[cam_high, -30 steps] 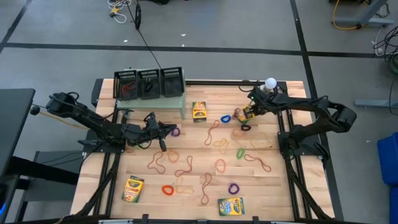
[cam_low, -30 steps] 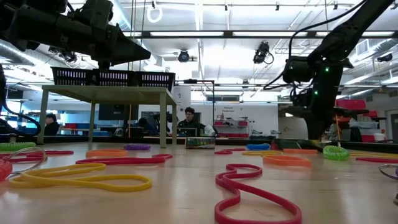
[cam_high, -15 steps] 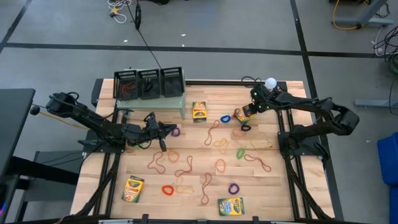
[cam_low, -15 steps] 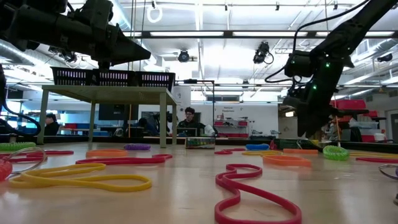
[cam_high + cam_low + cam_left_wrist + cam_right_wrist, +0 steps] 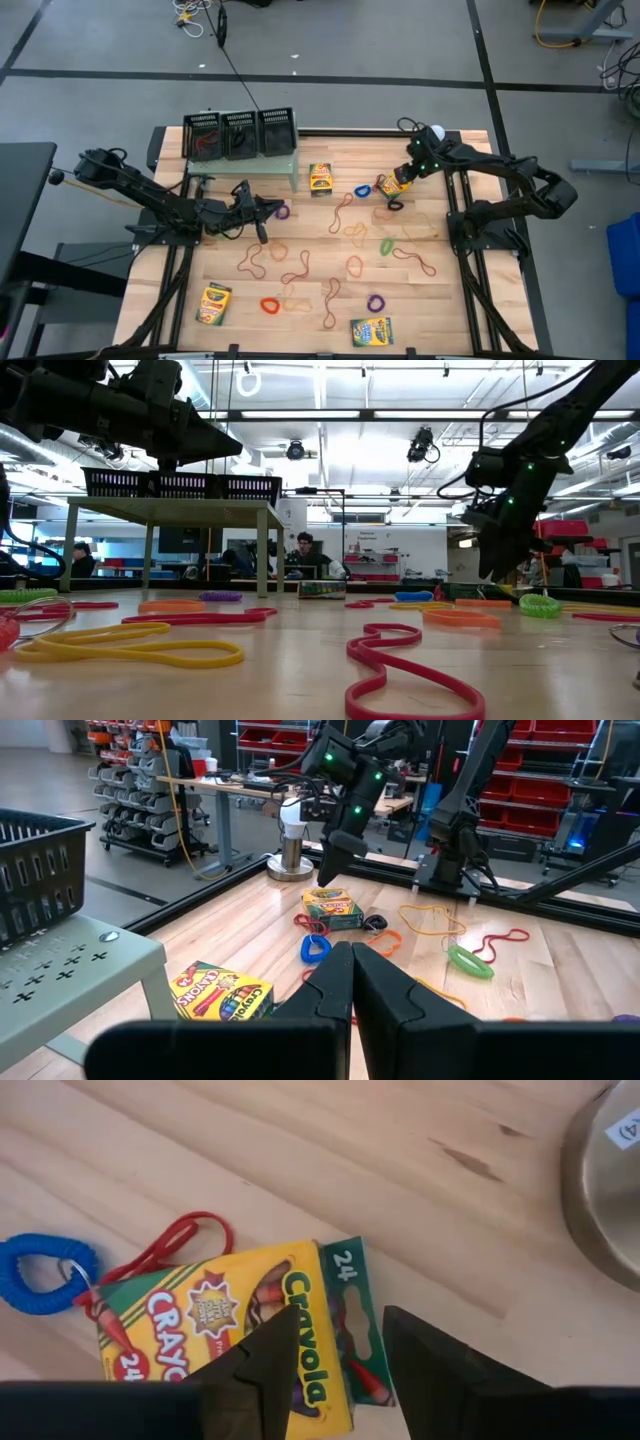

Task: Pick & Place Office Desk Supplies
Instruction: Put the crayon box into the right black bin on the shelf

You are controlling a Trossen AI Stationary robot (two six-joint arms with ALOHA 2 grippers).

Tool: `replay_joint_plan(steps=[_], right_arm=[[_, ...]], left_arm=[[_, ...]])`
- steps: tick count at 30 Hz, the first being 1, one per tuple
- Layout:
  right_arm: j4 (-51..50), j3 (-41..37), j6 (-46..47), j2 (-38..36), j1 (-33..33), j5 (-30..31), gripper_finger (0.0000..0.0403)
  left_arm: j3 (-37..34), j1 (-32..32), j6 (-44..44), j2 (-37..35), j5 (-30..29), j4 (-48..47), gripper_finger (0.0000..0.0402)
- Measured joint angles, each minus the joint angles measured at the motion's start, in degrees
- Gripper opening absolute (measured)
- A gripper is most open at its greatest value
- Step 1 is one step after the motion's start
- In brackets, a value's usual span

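Your right hand (image 5: 335,1355) hangs over a crayon box, fingers apart and empty.

Nearest you on the pale wooden worktop (image 5: 450,300) lie two yellow-and-green cardboard crayon boxes (image 5: 371,331) among scattered thin coloured rubber bands (image 5: 353,265). Mid-worktop, your left hand (image 5: 268,208) waits with its fingers pressed together, holding nothing. Farther back, the released yellow-and-green crayon box (image 5: 250,1330) lies flat beneath your right hand, beside a blue coiled band (image 5: 40,1272). At the far edge, three black mesh trays (image 5: 240,133) sit on a pale green stand (image 5: 262,163).
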Motion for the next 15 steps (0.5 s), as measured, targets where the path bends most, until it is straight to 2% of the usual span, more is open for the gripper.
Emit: replay_joint_plan(steps=[15], right_arm=[[3.91, 0.11, -0.85, 5.53, 0.8, -3.8, 0.0144]], left_arm=[[0.0, 0.0, 0.0, 0.0, -0.02, -0.01, 0.001]])
